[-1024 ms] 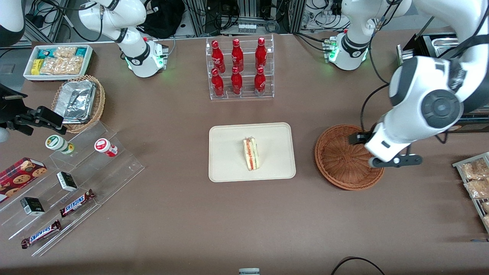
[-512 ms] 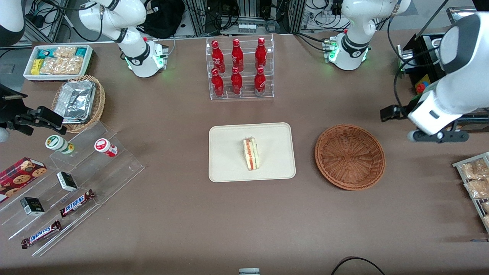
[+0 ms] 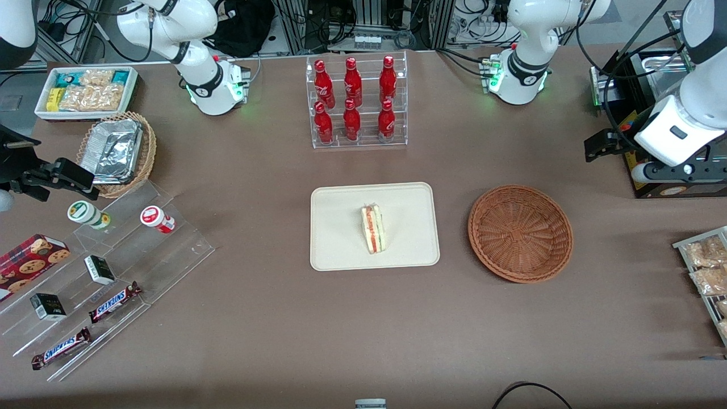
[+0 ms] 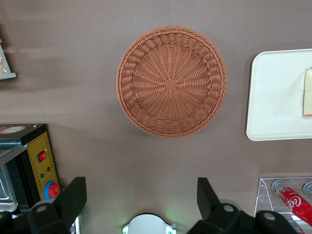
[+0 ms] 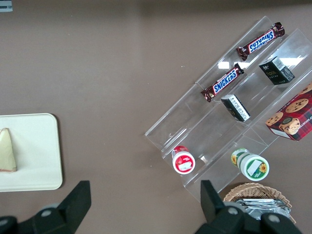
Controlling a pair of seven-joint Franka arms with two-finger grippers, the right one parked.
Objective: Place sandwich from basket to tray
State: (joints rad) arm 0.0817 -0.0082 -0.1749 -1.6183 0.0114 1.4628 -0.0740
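The sandwich [image 3: 373, 229] lies on the cream tray [image 3: 341, 227] in mid-table, its red and green cut edge showing. The reddish-brown wicker basket [image 3: 520, 233] stands beside the tray, toward the working arm's end, with nothing in it. My left gripper [image 3: 676, 170] hangs high above the table, farther from the front camera than the basket and nearer the working arm's end. It is open and holds nothing. The left wrist view shows its gripper [image 4: 140, 187] spread wide, well apart from the basket [image 4: 171, 80], with the tray [image 4: 273, 97] and an edge of the sandwich [image 4: 308, 92].
A clear rack of red bottles [image 3: 355, 102] stands farther from the camera than the tray. A black control box [image 3: 653, 113] sits by the gripper. A rack of snack bags [image 3: 704, 267] sits at the working arm's end. Clear stepped shelves [image 3: 113, 272] with snacks lie at the parked arm's end.
My gripper has risen from over the basket's edge and moved away toward the working arm's end, farther from the camera. The sandwich has stayed on the tray.
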